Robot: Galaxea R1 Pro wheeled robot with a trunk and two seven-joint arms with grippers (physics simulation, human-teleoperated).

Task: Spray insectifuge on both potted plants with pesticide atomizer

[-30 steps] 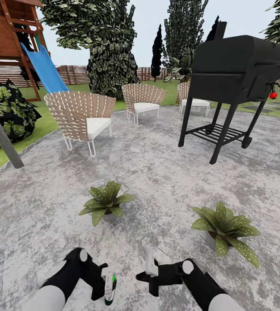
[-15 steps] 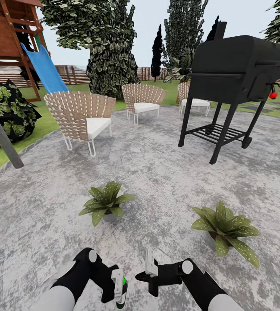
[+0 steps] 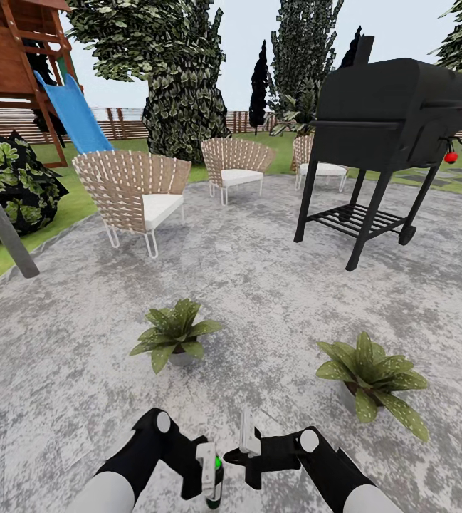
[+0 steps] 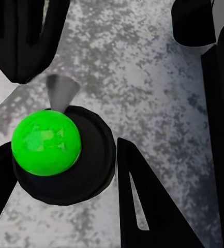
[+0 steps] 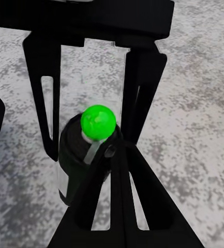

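Note:
My left gripper [image 3: 209,486] is shut on the pesticide atomizer [image 3: 217,487], a dark bottle with a bright green round top, held upright low over the patio. In the left wrist view the atomizer [image 4: 46,143] sits between the black fingers [image 4: 143,206]. Close beside it on the right, my right gripper [image 3: 247,436] is shut and holds nothing. The right wrist view looks past that gripper [image 5: 118,155] at the atomizer [image 5: 98,122] in the left gripper's frame. Two potted plants stand on the paving ahead, one at left [image 3: 176,333] and one at right [image 3: 371,377].
A black grill [image 3: 391,121] stands at the right back of the grey patio [image 3: 259,285]. Woven chairs [image 3: 134,192] ring the far edge. A grey bollard lamp [image 3: 3,231] and a dark leafy bush [image 3: 10,178] sit at left, by a blue slide [image 3: 74,114].
My left gripper has carried the atomizer to the right, closer to the right gripper. The right arm and both plants have stayed put.

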